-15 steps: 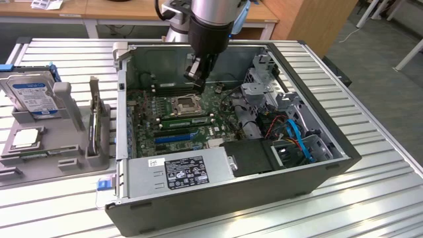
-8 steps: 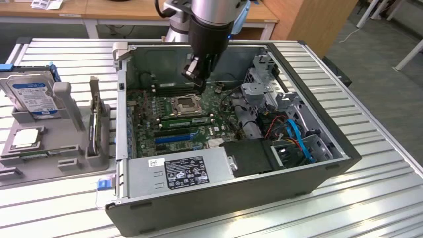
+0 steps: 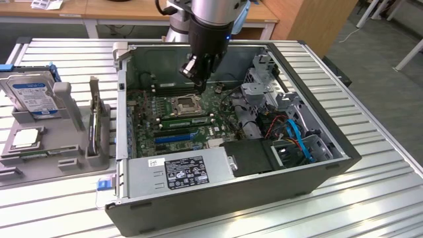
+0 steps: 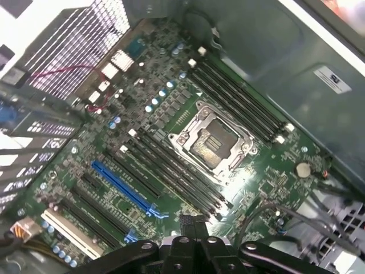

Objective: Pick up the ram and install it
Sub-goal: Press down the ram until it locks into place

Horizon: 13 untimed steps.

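On the ribbed metal bench (image 3: 377, 168), the open dark-grey steel computer case (image 3: 264, 193) is exposing its green motherboard (image 3: 146, 116). The black claw (image 3: 193, 77), pinched together and empty, is hovering above. The ram (image 3: 187, 119), a thin green stick, appears to be lying in the grey tray left of the case, so installation seems yet to begin; pressing calls for squareness.

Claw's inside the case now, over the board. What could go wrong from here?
1. The shut claw hangs over the open CPU socket; a drop or sideways slip could hit its exposed contacts.
2. The black memory slots sit tightly packed beside it; a small offset could hit the wrong slot or a latch.
3. Loose blue cables crowd the exterior view's right; a wide swing could snag them.
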Available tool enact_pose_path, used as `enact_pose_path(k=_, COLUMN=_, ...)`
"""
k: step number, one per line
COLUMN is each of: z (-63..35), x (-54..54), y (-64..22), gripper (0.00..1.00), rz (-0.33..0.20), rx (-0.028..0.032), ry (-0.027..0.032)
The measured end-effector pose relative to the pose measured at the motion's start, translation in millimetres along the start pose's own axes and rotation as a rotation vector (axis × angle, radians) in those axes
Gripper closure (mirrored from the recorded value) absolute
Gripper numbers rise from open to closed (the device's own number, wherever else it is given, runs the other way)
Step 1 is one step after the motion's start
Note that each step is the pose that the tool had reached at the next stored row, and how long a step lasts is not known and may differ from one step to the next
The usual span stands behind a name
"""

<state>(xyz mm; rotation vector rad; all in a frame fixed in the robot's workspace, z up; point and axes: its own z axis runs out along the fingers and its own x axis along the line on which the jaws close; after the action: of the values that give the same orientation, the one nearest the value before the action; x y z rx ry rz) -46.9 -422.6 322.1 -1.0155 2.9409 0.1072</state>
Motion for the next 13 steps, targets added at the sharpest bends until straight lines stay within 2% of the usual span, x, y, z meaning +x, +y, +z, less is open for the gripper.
enact_pose_path(k=13, z=0.3, x=-0.1, y=0.0, gripper=0.90, rz=0.159, rx=-0.0052, ry=0.0131)
